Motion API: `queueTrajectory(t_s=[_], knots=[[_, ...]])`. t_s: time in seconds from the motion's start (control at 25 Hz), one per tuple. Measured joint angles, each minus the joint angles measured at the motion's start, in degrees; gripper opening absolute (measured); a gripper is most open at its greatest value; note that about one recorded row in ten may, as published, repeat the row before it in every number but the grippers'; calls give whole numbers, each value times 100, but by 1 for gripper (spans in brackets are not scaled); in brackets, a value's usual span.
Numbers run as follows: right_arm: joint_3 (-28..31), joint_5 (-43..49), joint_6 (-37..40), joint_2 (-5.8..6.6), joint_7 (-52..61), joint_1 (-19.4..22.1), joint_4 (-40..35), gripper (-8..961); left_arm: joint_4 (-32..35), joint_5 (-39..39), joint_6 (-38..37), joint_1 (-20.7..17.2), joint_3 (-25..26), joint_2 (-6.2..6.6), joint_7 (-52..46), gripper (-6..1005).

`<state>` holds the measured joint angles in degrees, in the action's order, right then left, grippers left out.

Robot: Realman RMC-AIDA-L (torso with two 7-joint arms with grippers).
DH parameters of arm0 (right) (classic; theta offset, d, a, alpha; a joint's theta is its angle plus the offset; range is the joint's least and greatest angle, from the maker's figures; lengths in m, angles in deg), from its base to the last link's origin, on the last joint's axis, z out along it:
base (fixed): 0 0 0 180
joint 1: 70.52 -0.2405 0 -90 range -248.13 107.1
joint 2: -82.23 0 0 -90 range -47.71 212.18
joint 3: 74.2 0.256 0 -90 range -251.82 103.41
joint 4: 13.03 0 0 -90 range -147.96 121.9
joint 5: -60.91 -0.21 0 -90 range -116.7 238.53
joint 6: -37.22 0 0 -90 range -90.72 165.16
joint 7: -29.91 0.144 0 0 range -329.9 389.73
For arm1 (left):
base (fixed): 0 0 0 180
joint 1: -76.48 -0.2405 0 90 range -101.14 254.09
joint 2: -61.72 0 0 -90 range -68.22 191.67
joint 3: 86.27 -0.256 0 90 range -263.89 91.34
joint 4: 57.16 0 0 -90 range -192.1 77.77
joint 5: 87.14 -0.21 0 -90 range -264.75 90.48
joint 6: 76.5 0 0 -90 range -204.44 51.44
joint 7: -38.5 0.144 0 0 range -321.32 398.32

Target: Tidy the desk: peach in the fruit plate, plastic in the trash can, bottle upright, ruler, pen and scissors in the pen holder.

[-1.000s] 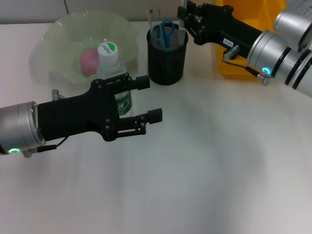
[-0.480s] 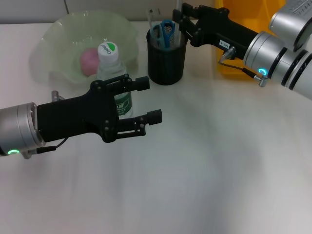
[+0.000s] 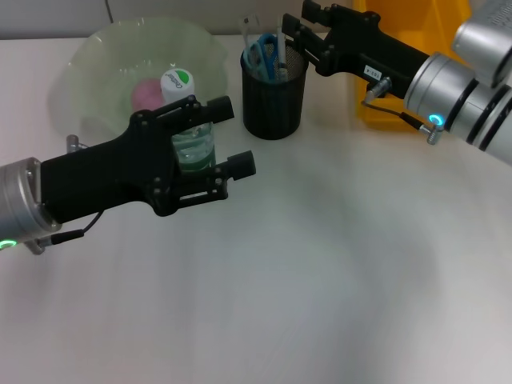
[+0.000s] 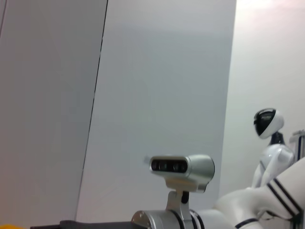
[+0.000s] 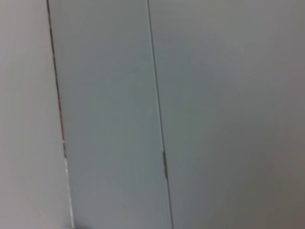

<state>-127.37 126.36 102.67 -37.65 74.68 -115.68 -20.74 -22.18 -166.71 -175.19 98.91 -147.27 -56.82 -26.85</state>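
Nearest the camera, the left gripper (image 3: 228, 138) reaches in from eight o'clock with its fingers spread wide, one just past the shoulder of the water bottle (image 3: 188, 126) and the other lower, at about four o'clock of it; the bottle stands upright with its green-and-white cap up, so that part of the job looks done, and whether either finger touches it cannot be told. Its long axis runs straight up, across the gripper's approach. Behind the bottle, at about eleven o'clock of the left gripper, the pale green fruit plate (image 3: 96, 56) holds the pink peach (image 3: 146, 94). Farther back, at one o'clock of the bottle, the black mesh pen holder (image 3: 274, 104) carries the blue-handled scissors (image 3: 262, 54), a clear ruler (image 3: 251, 26) and a pen (image 3: 282, 53) standing upright at its rim. The right gripper (image 3: 290, 34) comes in from three o'clock and sits at the holder's far rim right by the pen; how its fingers stand I cannot tell. The right arm is by far the nearer to the holder, and the bottle stands between the left gripper and the plate. A yellow bin (image 3: 400, 48), likely the trash can, lies behind the right arm. The wrist views show walls, the right arm and another robot.
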Motion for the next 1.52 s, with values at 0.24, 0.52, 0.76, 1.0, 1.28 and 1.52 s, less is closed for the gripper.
queueTrajectory(t_s=[0.24,0.52,0.76,1.0,1.28,1.52], knots=[[-55,29,1072,29,48,461,-211,375,18,44,-164,-4,-47,10,9,786],[-696,192,2039,66,881,1534,-1278,376,53,15,-252,19,-64,26,-26,786],[-872,1403,2958,54,1919,2801,-2815,504,62,-153,-305,37,-54,49,-71,786],[-470,1819,4019,73,2055,3413,-3163,719,62,-617,-313,21,-39,51,-163,786],[-126,2882,4323,72,2376,3318,-3161,718,20,-1232,-336,-29,-30,51,-351,786],[-116,2880,4141,63,2382,3218,-3191,718,20,-1337,-453,-156,-19,51,-370,786]])
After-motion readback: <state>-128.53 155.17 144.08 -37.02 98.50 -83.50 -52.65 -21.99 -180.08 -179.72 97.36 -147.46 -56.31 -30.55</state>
